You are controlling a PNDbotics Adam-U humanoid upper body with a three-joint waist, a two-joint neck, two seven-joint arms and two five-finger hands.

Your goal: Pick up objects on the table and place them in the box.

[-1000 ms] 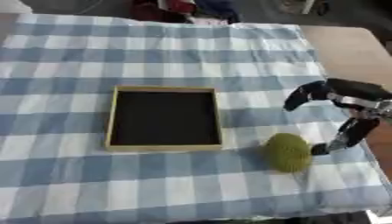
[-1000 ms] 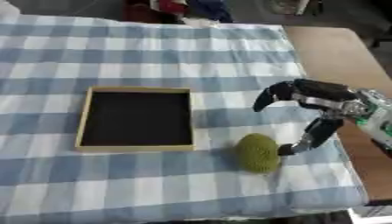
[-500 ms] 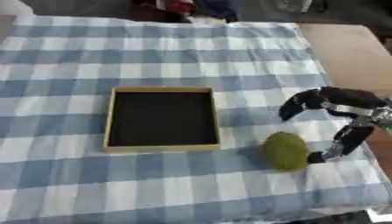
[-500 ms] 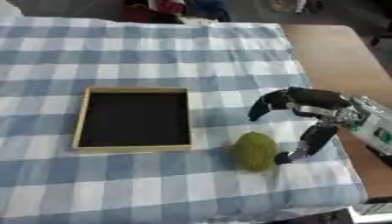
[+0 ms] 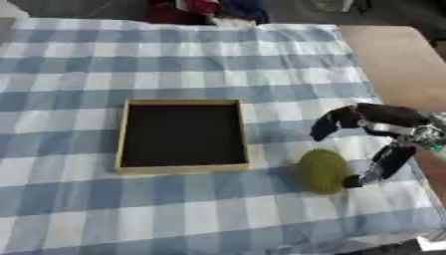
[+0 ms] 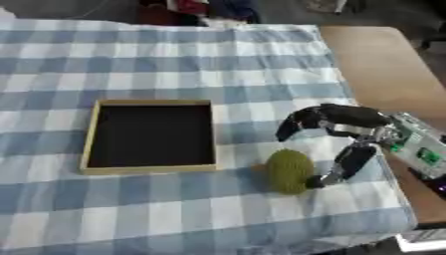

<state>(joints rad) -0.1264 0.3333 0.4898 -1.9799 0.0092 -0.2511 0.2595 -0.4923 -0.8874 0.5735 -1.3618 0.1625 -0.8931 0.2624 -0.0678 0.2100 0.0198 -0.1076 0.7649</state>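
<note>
Right hand [image 6: 353, 132]: lower right, fingers spread apart, nothing clasped; thumb tip beside green ball [image 6: 289, 171].
Risk: ball is nudged away from box [image 6: 151, 135], judged likely since round.

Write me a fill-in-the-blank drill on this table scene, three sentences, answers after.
1. The green ball lies on the cloth to the ____ of the box.
2. The inside of the box is ____ in colour.
3. The hand next to the ball is the robot's ____ hand.

Missing words: right; black; right
</note>
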